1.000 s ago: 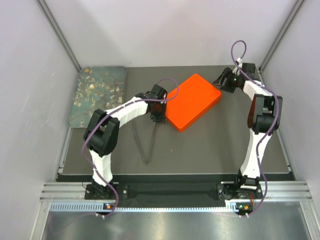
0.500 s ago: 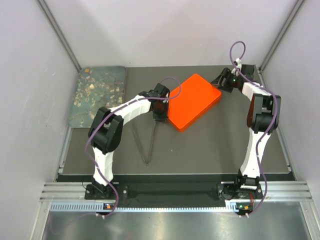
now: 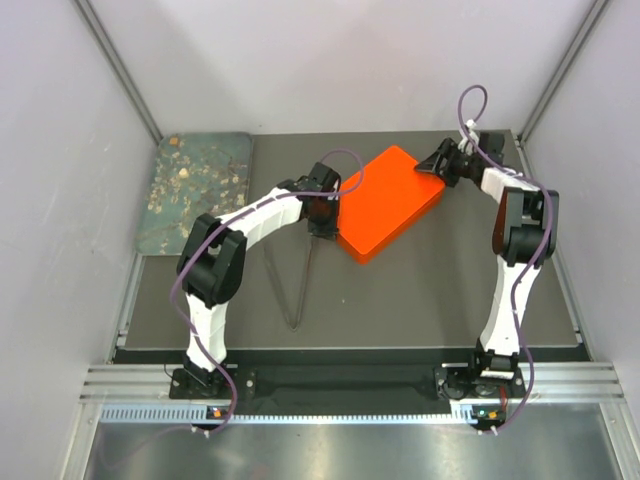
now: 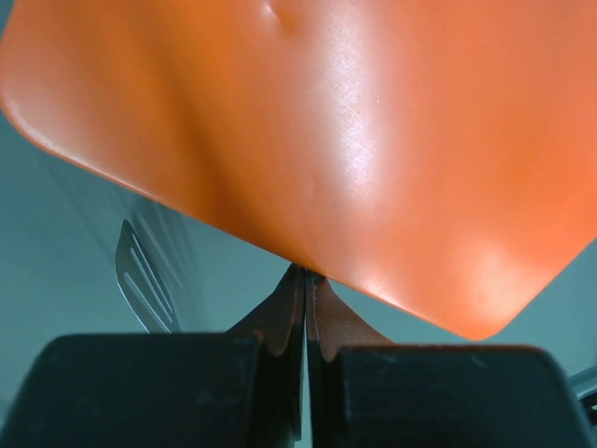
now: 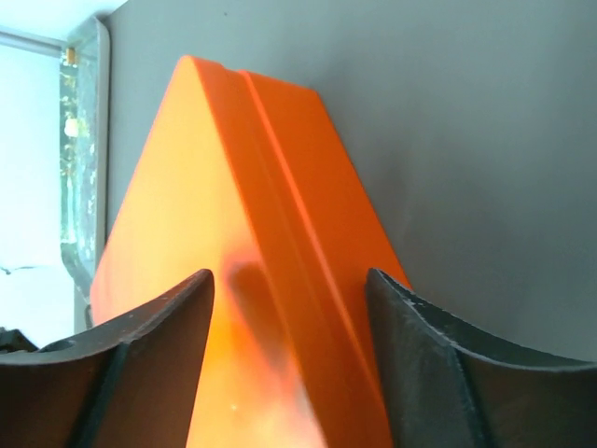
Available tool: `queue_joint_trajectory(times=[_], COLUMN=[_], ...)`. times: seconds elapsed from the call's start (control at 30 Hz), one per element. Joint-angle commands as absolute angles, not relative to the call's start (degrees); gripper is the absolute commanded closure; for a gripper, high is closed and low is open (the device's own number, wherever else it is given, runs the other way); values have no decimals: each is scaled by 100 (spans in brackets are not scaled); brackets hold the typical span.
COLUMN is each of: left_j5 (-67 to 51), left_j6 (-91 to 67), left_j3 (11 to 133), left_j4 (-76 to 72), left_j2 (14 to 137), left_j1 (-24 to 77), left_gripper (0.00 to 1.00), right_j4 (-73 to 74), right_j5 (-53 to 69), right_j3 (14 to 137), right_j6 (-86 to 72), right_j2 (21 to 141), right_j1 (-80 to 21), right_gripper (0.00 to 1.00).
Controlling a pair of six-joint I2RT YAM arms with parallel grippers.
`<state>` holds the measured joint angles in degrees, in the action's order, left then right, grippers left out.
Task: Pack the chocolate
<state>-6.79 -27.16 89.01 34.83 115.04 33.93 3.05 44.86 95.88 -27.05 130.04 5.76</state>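
- The chocolate cannot be picked out with certainty in any view, so its place relative to either gripper cannot be told.
- Small pale and brown specks are seen on the mottled tray (image 3: 195, 190) at the far left. Whether these are chocolate or surface pattern cannot be told.
- The tray lies well apart from both grippers.
- The left gripper (image 4: 306, 280) is seen with its fingers pressed together and nothing visible between them. Its tips are set against the left edge of the orange box (image 3: 388, 203).
- The right gripper (image 5: 287, 278) is seen with its fingers apart, and the far right corner of the orange box is framed between them. Whether the fingers touch the box cannot be told.
- The orange box lies closed in the middle of the table (image 3: 420, 290), turned at an angle. A seam is seen along its side in the right wrist view, and whatever it holds is hidden.
- The metal tongs (image 3: 297, 285) lie on the table near the left gripper. One slotted blade is seen in the left wrist view, and the rest is cut off by the gripper body.
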Motion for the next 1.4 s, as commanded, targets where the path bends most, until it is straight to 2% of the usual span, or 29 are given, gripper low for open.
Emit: queue_joint_trajectory(times=[0.0, 0.27, 0.47, 0.57, 0.7, 0.87, 0.97, 1.07, 1.17, 1.2, 1.27, 1.3, 1.37], left_j5=[-729, -826, -835, -809, -756, -738, -572, -413, -361, -352, -299, -281, -107], left_j6=[-2795, -2883, -2918, -2909, -2900, -2892, -2857, -2821, -2795, -2786, -2812, -2812, -2830], left_j3=[9237, 9299, 9316, 9325, 9325, 9483, 9545, 9676, 9834, 9826, 9774, 9747, 9668], left_j4=[3138, 3041, 3041, 3041, 3050, 3225, 3366, 3489, 3647, 3656, 3674, 3665, 3717], left_j2=[11593, 11760, 11839, 11839, 11865, 11848, 11612, 11444, 11347, 11312, 11198, 11162, 11049], left_j1=[3428, 3428, 3428, 3428, 3428, 3428, 3428, 3410, 3410, 3410, 3410, 3410, 3401], left_gripper=[100, 100, 100, 100, 100, 100, 100, 99, 96, 93, 92, 90, 85], right_j4=[71, 44, 44, -113, -457, -89, -18, -18, -18, 139, 290, 368, 587], right_j5=[4746, 4729, 4527, 4351, 4465, 4088, 4095, 4174, 4192, 4184, 4157, 4131, 4052], right_j3=[9326, 8781, 8359, 8025, 7761, 7918, 7980, 8059, 8244, 8305, 8533, 8612, 8867], right_j6=[-2602, -2602, -2715, -2856, -3032, -2875, -2637, -2566, -2593, -2593, -2602, -2602, -2602], right_j2=[12920, 12718, 12691, 12674, 12639, 12621, 12639, 12612, 12525, 12498, 12385, 12358, 12253], right_j1=[527, 501, 606, 677, 721, 729, 756, 782, 817, 843, 870, 888, 958], right_gripper=[35, 43, 52, 61, 81, 85, 84, 78, 64, 53, 47, 40, 35])
